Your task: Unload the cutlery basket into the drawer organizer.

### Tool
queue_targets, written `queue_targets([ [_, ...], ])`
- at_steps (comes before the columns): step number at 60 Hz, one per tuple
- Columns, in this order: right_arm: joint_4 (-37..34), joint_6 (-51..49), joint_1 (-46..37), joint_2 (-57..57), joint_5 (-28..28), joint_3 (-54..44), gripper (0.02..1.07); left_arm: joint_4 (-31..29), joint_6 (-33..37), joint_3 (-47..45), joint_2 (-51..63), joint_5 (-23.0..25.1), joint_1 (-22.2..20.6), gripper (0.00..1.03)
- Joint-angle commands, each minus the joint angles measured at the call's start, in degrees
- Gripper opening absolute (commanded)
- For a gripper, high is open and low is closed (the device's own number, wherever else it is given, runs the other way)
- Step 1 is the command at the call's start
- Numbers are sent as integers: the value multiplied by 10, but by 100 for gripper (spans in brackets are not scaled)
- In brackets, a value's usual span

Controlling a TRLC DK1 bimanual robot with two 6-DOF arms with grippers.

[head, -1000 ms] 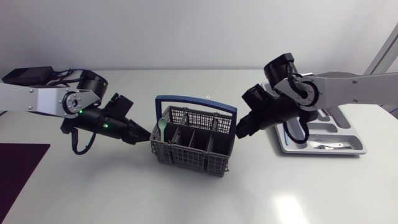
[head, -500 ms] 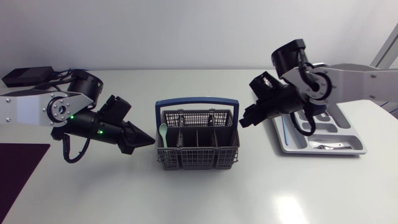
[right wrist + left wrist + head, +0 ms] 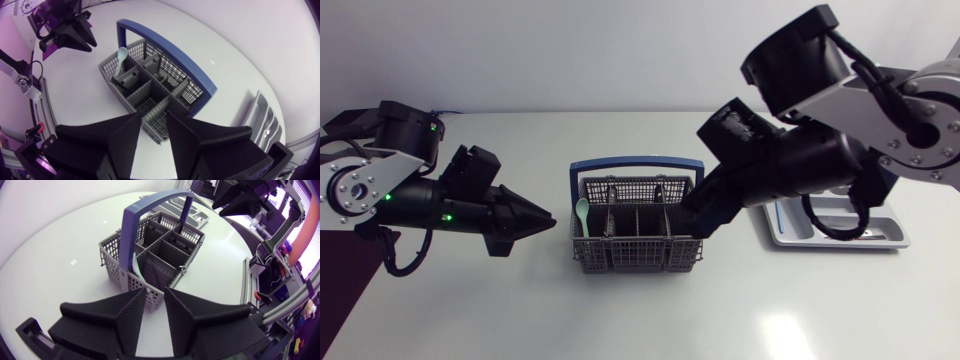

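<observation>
The left gripper [image 3: 155, 297] hangs low over the table [image 3: 640, 310], its tip pointing at 3 o'clock toward the basket's near end. Its jaws stand a little apart with nothing between them.

The basket [image 3: 638, 228] sits mid-table with its long side running from 9 to 3 o'clock. A pale green spoon [image 3: 581, 213] stands in the end compartment at the basket's 9 o'clock side. It is nearly upright, bowl up, with its stem down inside the mesh. From the left gripper the spoon lies at 3 o'clock, near but not touching, so I judge this arm the closer one. No other piece shows in the remaining compartments.

The blue handle [image 3: 638, 162] arches over the basket along its length. It passes close to the spoon's bowl, so I think it could crowd a grab from straight above.

The right gripper [image 3: 154, 117] hovers over the basket's 3 o'clock end, jaws also a little apart and empty. It is the whole basket's length from the spoon.

The organizer [image 3: 892, 240] lies at 3 o'clock from the basket, partly behind the right arm. At least one metal piece [image 3: 850, 233] is in it already.
</observation>
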Motion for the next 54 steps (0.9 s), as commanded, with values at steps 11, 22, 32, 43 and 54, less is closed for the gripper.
queue_targets([
  [11, -2, 28, 47, 102, 7, 57, 43, 8, 21, -43, -52, 0, 2, 37],
  [22, 6, 35, 62, 159, 15, 91, 43, 16, 21, -42, -61, -5, -7, 37],
  [32, 11, 40, 83, 206, 37, 121, 43, 28, 21, -55, -61, -9, -14, 37],
  [43, 11, 42, 87, 223, 52, 134, 43, 48, 30, -65, -76, -14, -39, 37],
  [54, 13, 39, 82, 203, 47, 112, 43, 83, 117, -65, -86, -123, -145, 37],
])
